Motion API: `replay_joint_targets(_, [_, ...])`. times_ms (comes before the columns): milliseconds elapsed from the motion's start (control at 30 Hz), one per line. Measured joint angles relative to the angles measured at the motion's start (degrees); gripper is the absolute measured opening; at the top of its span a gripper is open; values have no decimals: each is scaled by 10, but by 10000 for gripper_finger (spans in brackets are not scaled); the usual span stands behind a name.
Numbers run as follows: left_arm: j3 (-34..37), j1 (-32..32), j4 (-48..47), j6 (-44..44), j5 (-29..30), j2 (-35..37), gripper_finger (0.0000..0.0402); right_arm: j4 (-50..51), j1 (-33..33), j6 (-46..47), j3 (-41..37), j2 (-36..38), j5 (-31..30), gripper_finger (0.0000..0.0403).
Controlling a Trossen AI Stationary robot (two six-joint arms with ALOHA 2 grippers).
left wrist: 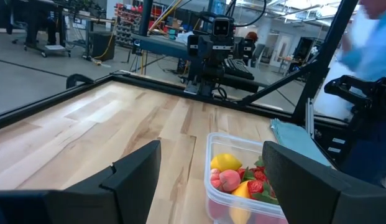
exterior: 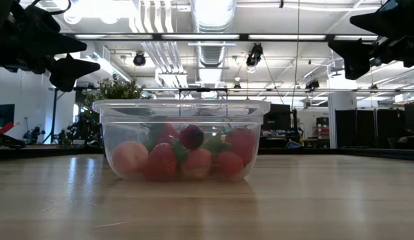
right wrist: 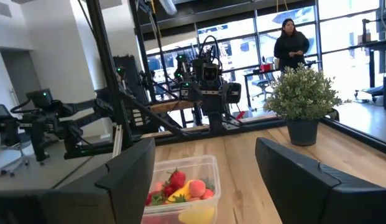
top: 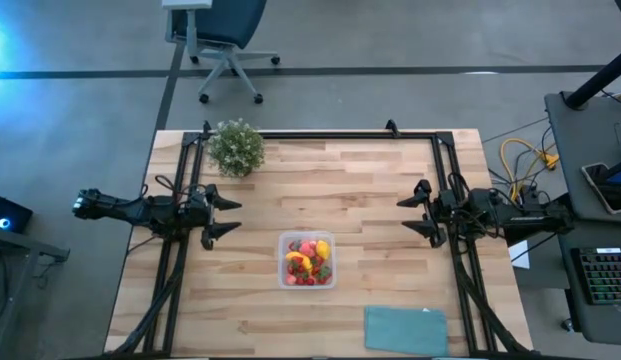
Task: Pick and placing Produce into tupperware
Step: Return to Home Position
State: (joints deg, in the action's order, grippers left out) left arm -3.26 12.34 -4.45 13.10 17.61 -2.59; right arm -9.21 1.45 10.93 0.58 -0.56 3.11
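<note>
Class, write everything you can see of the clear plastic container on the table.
The clear plastic container, squarish with rounded corners and a lipped rim, stands upright and lidless on the wooden table, midway across its width. Toy fruit fills it: red strawberries, a yellow lemon, pink pieces. Nothing else touches it.

Overhead looks straight down; low looks level; facing wrist views share the tupperware [exterior: 180, 105].
</note>
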Motion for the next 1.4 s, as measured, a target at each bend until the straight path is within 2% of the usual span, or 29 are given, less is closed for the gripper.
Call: replay_joint_targets(1400, [1,0,3,0,0,0,267,0,0,0,0,0,0,271])
